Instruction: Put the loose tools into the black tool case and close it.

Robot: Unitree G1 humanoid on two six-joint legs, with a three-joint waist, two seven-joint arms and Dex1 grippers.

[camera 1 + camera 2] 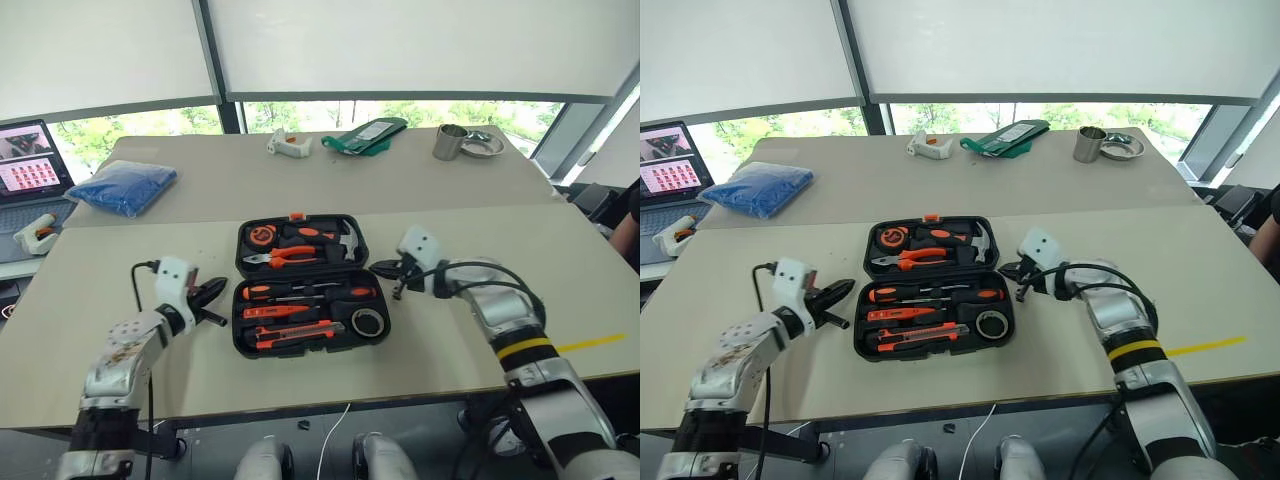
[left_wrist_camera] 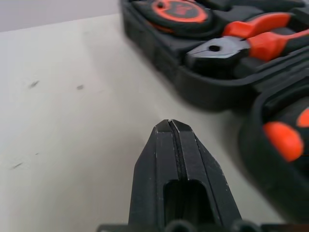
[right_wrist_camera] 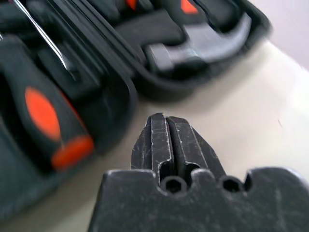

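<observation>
Risk of shoving the open black tool case [image 1: 300, 286] sideways or jamming the lid on a proud screwdriver [image 1: 305, 293], judging by tools packed loosely. Left claw [image 1: 212, 296] closed, empty, just beside its left edge; right claw [image 1: 388, 272] closed, empty, just beside its right edge.

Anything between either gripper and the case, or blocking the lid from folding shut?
Nothing visible. The left gripper and right gripper, both shut and empty, flank the open black tool case over bare table. Tools sit in their slots, though none can be confirmed fully seated.
</observation>
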